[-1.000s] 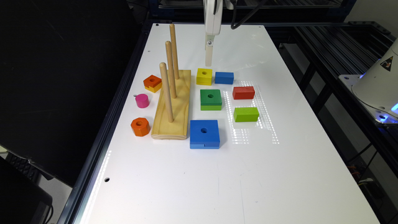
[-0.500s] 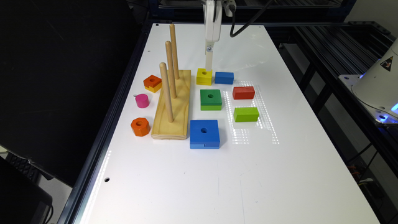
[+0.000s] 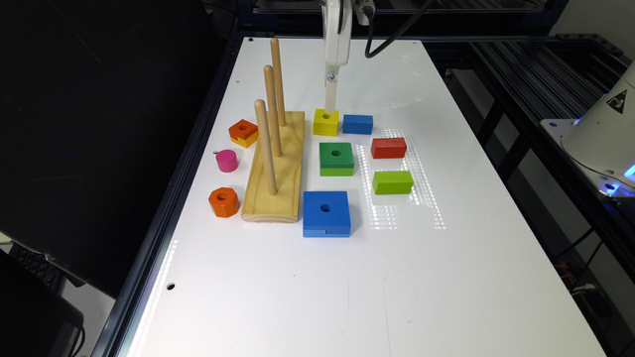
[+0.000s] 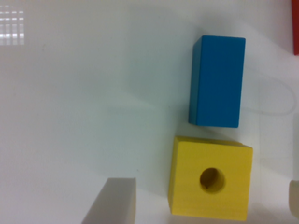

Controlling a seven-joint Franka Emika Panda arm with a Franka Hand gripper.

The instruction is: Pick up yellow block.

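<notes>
Hovering just above the yellow block [image 3: 326,122], the end effector [image 3: 331,101] has its fingers [image 4: 112,203] spread apart on either side, beside a small blue block [image 3: 357,124] on the white worktop [image 3: 446,258].

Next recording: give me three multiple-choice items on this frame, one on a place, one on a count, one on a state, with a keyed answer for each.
1. What lies directly beside the yellow block, toward the exterior view's right?
A. the small blue block
B. the pink cylinder
C. the orange octagon

2. How many pegs stand on the wooden base?
A. two
B. three
C. four

3. How does the yellow block lie?
A. lifted off the table
B. threaded on a peg
C. flat on the table, hole up

Answers:
1 A: the two sit side by side in both views.
2 B: three upright dowels show.
3 C: it rests on the white surface, with the end effector just above it.
</notes>
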